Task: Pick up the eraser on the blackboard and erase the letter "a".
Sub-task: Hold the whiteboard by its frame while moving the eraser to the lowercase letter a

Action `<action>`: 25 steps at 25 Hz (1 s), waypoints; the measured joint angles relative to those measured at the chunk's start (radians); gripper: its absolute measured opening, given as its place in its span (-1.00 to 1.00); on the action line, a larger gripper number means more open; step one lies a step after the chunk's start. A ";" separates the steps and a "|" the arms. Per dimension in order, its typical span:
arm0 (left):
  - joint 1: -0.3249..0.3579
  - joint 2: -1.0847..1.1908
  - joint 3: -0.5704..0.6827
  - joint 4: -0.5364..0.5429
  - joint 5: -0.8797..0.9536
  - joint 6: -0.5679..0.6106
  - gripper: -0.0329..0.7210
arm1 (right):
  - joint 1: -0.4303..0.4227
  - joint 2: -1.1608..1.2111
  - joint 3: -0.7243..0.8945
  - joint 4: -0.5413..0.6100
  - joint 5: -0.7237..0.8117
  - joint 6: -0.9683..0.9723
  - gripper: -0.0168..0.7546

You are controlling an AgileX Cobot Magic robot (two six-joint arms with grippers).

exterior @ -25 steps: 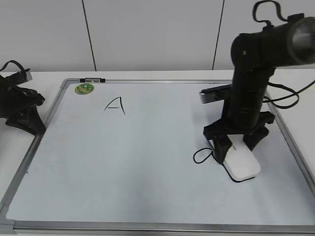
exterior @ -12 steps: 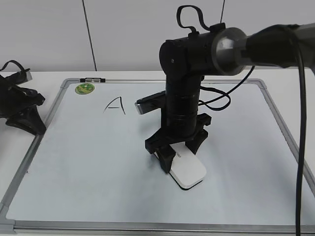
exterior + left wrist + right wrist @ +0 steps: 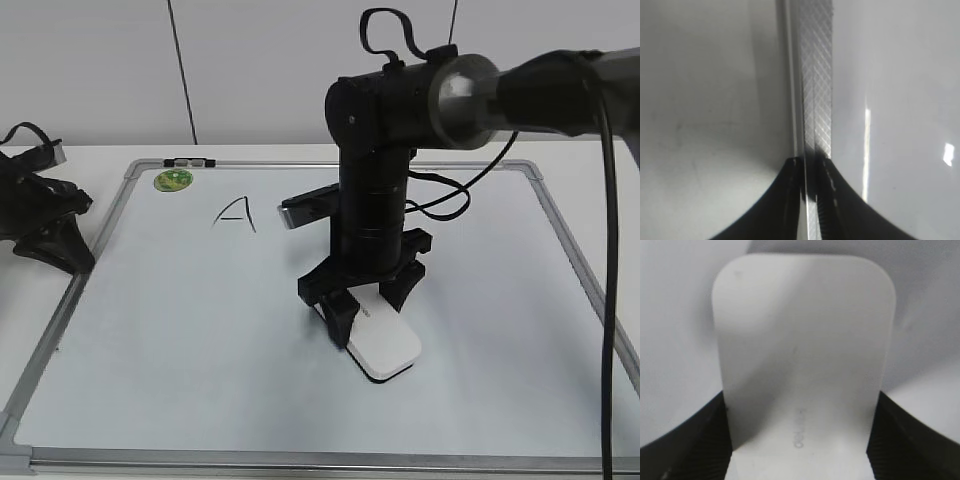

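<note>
Gripping the white rounded plastic eraser (image 3: 382, 346) flat on the silver-framed white dry-erase board (image 3: 200, 330), the right hand (image 3: 363, 306) is clamped; the left hand (image 3: 807, 200) rests together at the board's left edge.

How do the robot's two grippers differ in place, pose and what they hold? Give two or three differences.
The right gripper stands over the middle of the blackboard; the left gripper lies at its left frame edge. The right gripper is shut on the white eraser; the left gripper holds the board's frame and looks shut. The right gripper points down; the left sits low. Both are black.
</note>
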 joint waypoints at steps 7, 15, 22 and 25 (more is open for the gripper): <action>0.000 0.002 0.000 -0.012 -0.002 0.000 -0.73 | -0.101 0.001 -0.006 -0.024 -0.002 0.000 0.43; 0.000 0.003 0.000 -0.010 0.000 0.000 -0.73 | -0.190 -0.005 -0.007 -0.052 -0.009 0.000 0.43; -0.002 0.003 -0.002 0.018 0.004 0.000 -0.73 | -0.241 -0.013 -0.006 -0.088 -0.017 0.000 0.43; -0.002 0.003 -0.002 0.018 0.006 0.000 -0.73 | -0.275 -0.031 0.003 -0.088 -0.026 0.000 0.43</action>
